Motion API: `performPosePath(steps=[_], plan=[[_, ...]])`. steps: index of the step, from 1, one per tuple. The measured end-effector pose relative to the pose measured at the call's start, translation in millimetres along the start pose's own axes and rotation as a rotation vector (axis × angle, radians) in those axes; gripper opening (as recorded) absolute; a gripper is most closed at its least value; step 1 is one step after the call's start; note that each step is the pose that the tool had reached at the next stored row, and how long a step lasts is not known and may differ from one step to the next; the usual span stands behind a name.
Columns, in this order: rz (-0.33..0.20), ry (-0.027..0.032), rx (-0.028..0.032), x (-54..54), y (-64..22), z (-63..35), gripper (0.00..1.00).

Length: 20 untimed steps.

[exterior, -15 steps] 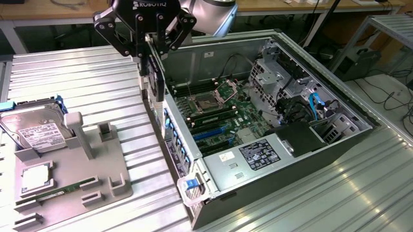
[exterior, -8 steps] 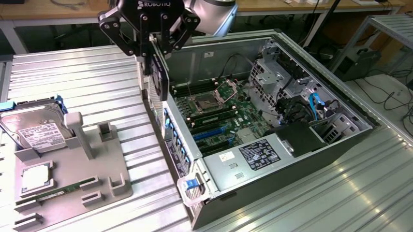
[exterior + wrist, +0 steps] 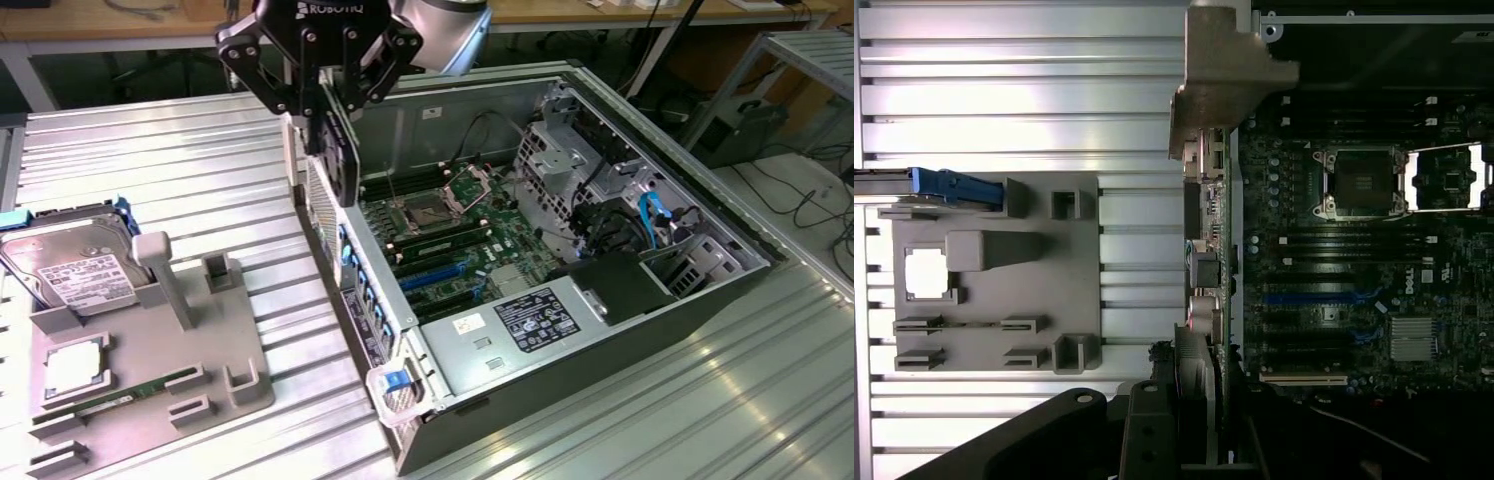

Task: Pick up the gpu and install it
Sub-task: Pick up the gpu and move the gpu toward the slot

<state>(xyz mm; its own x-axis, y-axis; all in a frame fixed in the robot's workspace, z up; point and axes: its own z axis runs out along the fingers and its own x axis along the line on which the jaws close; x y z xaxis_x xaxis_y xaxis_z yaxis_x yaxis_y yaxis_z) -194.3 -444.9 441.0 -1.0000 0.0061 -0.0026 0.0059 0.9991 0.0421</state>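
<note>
Above the open computer case (image 3: 594,340), at its wall on the exterior view's left, the gpu (image 3: 342,170) hangs on edge, long side level. The gripper (image 3: 324,125) has its jaws drawn in narrow and pinched on the thin black card. From where I stand, the card's lower edge overlaps the top of that wall, but I cannot tell if they touch. The wrist view shows the gpu (image 3: 1199,390) running along the wall's edge, just beside the motherboard (image 3: 1354,260), with its silver bracket (image 3: 1226,75) at the far end. Well apart, on the exterior view's left, a gray holder tray (image 3: 234,345) lies on the ribbed metal table (image 3: 200,150). It carries a hard drive (image 3: 74,265) and a green memory stick (image 3: 127,390).
</note>
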Motion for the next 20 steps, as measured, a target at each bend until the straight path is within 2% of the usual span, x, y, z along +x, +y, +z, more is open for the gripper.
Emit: performPosePath(steps=[20], plan=[[0.0, 0.0, 0.0, -18.1, 0.1, 0.3, 0.28]])
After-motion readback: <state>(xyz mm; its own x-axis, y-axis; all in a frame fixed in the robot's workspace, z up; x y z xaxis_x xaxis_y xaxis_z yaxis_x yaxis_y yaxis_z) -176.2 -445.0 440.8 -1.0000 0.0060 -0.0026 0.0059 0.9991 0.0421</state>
